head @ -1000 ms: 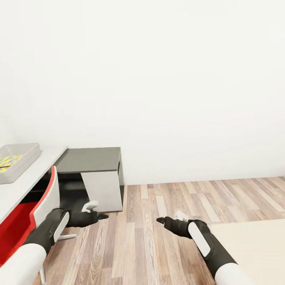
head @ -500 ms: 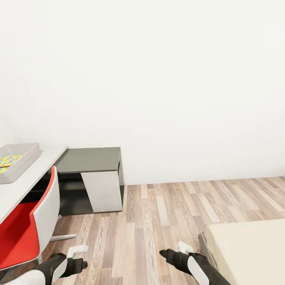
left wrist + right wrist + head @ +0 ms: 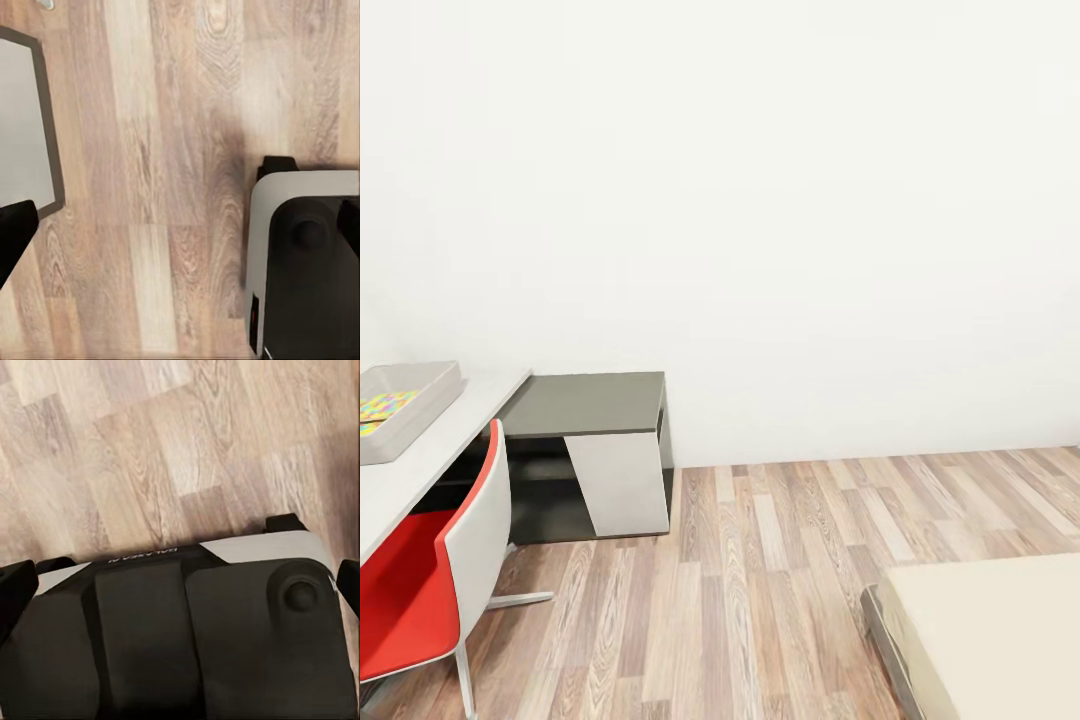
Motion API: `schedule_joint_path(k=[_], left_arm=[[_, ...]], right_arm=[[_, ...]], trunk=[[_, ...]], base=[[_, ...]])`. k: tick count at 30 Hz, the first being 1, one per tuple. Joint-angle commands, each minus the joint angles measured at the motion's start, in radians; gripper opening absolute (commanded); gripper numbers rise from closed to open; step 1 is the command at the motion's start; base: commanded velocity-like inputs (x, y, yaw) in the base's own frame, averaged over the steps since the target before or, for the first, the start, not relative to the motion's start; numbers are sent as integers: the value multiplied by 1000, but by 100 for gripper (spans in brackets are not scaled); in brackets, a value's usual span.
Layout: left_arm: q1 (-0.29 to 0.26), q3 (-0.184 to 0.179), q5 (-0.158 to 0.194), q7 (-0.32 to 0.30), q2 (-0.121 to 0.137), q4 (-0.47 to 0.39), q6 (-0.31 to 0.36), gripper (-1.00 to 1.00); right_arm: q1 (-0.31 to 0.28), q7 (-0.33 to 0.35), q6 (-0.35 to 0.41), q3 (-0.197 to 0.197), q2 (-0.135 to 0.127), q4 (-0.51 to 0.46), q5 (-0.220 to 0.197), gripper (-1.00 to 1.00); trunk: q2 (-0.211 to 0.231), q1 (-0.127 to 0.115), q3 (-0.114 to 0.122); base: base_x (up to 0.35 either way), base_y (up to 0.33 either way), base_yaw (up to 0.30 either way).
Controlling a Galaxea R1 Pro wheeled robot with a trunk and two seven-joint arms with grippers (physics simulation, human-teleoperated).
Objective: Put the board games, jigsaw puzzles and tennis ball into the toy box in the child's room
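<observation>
Each wrist view shows dark fingertips (image 3: 13,232) of its pincer at the frame edges, spread apart and holding nothing, above the wood floor (image 3: 165,150) and the robot's base (image 3: 187,637). Well away, in the head view, the toy box (image 3: 420,400) sits on the white bench (image 3: 420,470) with a jigsaw puzzle (image 3: 380,410) inside; a bed (image 3: 1000,640) corner lies opposite.

The grey toy box (image 3: 422,398) sits on the white table (image 3: 430,455) at the head view's left edge, cut off by the frame. Inside lies a flat, multicoloured patterned piece, probably a jigsaw puzzle (image 3: 382,408). The beige bed (image 3: 1000,640) shows its corner at lower right on the wood floor.
</observation>
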Motion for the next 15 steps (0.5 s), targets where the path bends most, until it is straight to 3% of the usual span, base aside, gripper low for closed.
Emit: schedule_joint_path(k=[1, 15], left_arm=[[6, -2, -1, 3, 0, 2, -9, 100], [86, -2, 6, 4, -7, 3, -20, 100]], right_arm=[[5, 3, -4, 7, 0, 3, -9, 100], [89, 1, -9, 11, -21, 45, -12, 100]], trunk=[[-2, 1, -2], [-2, 1, -7]], base=[[0, 0, 0], [0, 0, 0]])
